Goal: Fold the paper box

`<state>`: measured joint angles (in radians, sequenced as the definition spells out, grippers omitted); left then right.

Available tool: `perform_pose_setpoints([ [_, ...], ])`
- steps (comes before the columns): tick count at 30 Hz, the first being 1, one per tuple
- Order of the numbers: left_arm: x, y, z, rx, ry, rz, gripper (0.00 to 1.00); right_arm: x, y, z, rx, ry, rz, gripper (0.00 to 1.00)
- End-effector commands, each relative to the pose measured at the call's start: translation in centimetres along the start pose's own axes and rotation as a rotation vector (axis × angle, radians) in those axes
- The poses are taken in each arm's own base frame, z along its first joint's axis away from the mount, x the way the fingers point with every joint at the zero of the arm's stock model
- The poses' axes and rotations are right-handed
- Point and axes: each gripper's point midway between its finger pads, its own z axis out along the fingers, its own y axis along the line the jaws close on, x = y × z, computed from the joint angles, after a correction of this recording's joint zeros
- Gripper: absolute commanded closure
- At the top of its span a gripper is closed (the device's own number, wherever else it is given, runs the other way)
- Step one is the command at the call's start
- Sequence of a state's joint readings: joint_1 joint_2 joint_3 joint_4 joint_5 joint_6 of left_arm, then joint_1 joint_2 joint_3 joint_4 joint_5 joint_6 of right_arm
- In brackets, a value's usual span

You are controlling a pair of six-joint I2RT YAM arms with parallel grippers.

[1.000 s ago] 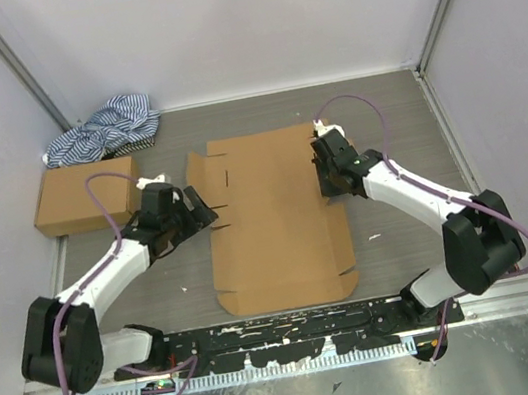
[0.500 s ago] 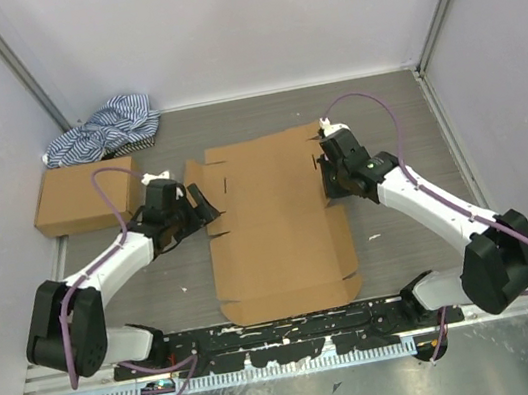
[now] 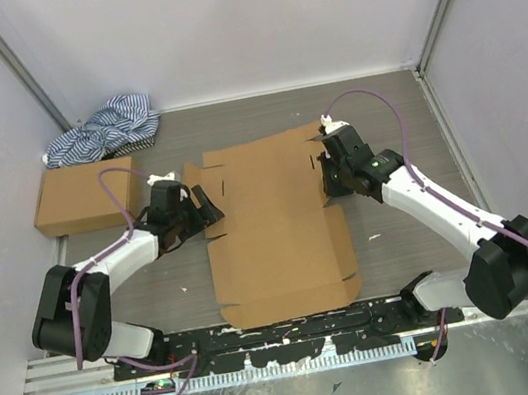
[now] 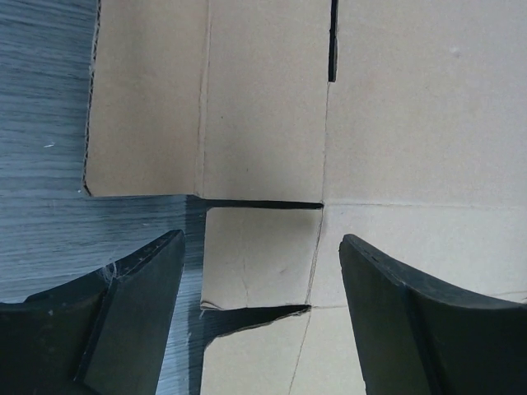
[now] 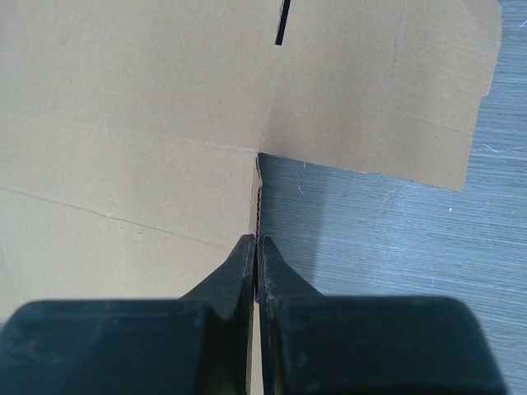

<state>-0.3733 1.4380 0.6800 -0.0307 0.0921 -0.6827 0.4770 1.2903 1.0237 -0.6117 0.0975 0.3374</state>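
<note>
- Box [image 3: 274, 226] lies flat and unfolded on the worktop [image 3: 382, 117], right of the carton [image 3: 76, 196].
- Left jaws, released and spread wide, hover over the box flap [image 4: 148, 99] nearest the carton.
- Right jaws are clenched on the box edge farthest from the carton.
- Striped cloth [image 3: 105, 128] lies behind the carton.

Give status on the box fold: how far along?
Done: nothing folded yet. The paper box lies almost flat on the table, with its panels and flaps spread out.
In hand: the right gripper is shut on the box's right edge, and the left gripper is open over the left side flap.
Left: raising the walls, tucking the flaps and closing it, so essentially the whole fold.
</note>
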Motion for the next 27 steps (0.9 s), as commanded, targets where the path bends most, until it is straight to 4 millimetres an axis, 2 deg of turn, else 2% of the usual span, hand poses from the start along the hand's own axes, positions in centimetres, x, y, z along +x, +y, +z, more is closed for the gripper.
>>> perform_pose_setpoints([
  [1, 0.0, -0.2, 0.3, 0.028, -0.012, 0.015, 0.18, -3.5, 1.4, -2.7, -0.054, -0.112, 0.013, 0.99],
  [10, 0.9, -1.1, 0.6, 0.104, 0.005, -0.011, 0.22, -3.6, 1.5, -2.9, -0.062, -0.111, 0.019, 0.99],
  [15, 1.7, -0.4, 0.8, 0.091, 0.023, -0.007, 0.22, -3.6, 1.5, -3.0, -0.061, -0.114, 0.021, 0.99],
  [21, 2.4, 0.5, 0.4, 0.07, 0.019, -0.004, 0.18, -3.6, 1.3, -3.3, -0.052, -0.119, 0.032, 0.99],
  [27, 2.4, -1.1, -0.1, 0.179, -0.003, -0.027, 0.2, -3.7, 1.4, -3.6, -0.059, -0.124, 0.041, 0.99],
])
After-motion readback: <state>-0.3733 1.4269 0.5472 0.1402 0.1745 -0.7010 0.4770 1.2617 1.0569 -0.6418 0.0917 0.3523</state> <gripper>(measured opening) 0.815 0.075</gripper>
